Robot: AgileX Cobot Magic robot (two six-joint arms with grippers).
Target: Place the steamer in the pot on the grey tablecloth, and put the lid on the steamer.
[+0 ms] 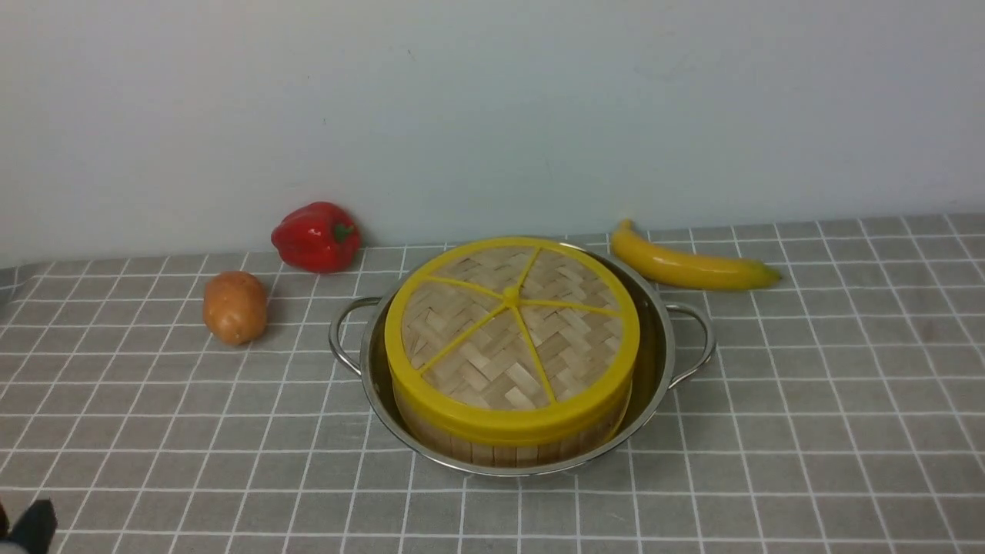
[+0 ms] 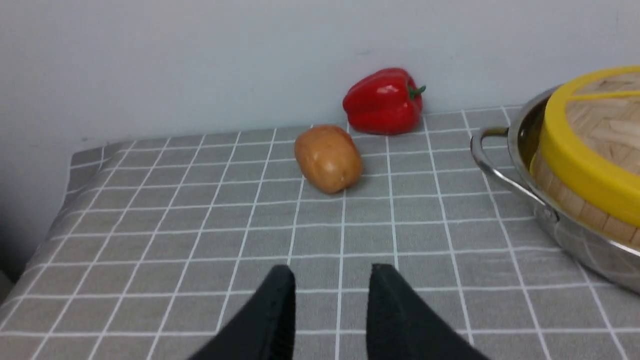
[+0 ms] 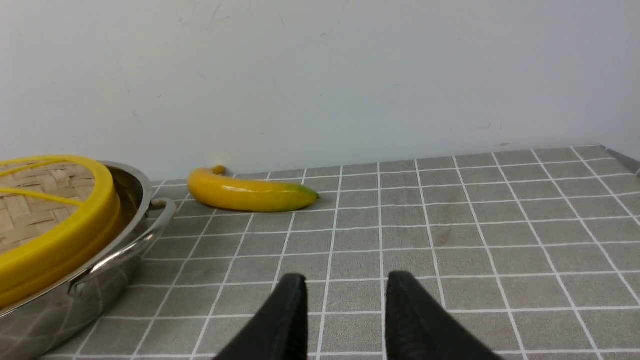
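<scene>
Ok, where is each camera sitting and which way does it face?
Front: between the arms, facing the wall, on lid, steamer, pot; a dark left-arm bit at the corner.
Left wrist: low over the cloth, toward potato and pepper; left gripper open.
Right wrist: low, toward banana; right gripper open.
All three share the pot.

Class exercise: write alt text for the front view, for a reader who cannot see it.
A lid covers a steamer sitting inside a pot on the grey tablecloth. A potato and red pepper lie to its left, a banana behind on the right.
</scene>
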